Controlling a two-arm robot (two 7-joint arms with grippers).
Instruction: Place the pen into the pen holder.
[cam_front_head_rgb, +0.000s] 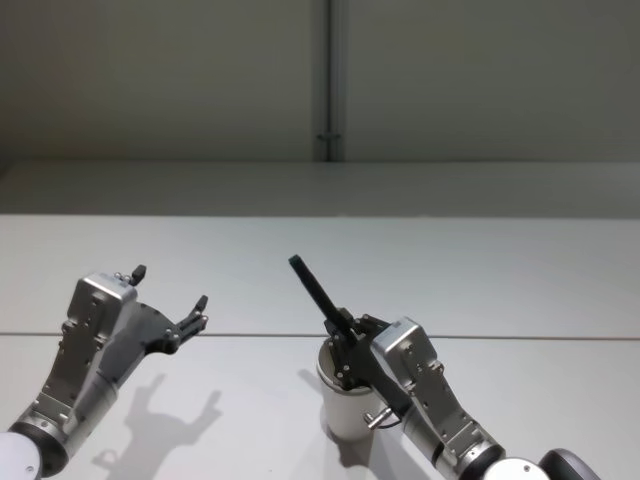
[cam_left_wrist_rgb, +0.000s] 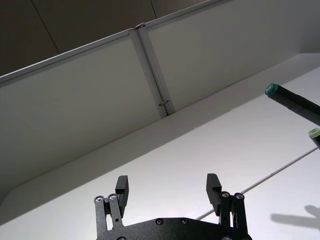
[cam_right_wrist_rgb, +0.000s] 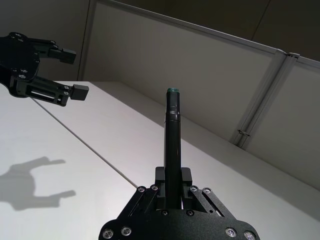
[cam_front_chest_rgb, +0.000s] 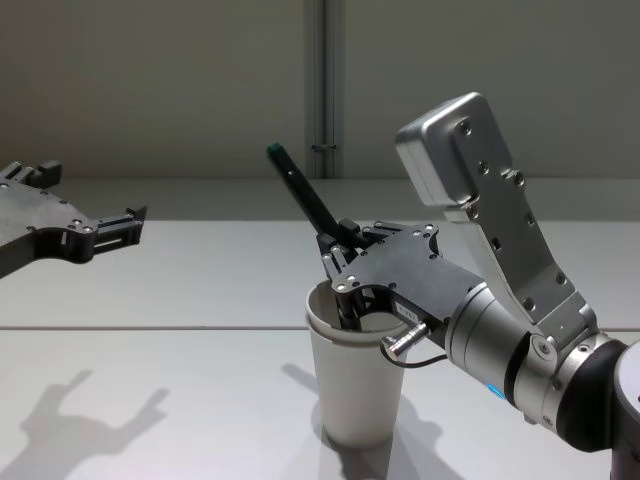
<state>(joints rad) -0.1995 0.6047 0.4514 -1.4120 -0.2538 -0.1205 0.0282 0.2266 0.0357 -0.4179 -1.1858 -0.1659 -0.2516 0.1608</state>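
Chest view: the right hand (cam_front_chest_rgb: 345, 262) holds the pen (cam_front_chest_rgb: 305, 198) over the pen holder (cam_front_chest_rgb: 357, 378), ready to let it drop.

The pen is clamped between the right hand's fingers and tilts up and away to the robot's left, its lower end at the rim of the pen holder, which stands on the white worktop (cam_front_chest_rgb: 200, 280) just in front of the robot. To do this well, I judge the hand should bring the pen nearer upright, keep its lower end inside the rim, then release without nudging the light cup. The right wrist is bent down over the cup. The left hand (cam_front_chest_rgb: 110, 228) hovers wide open and empty, well apart.
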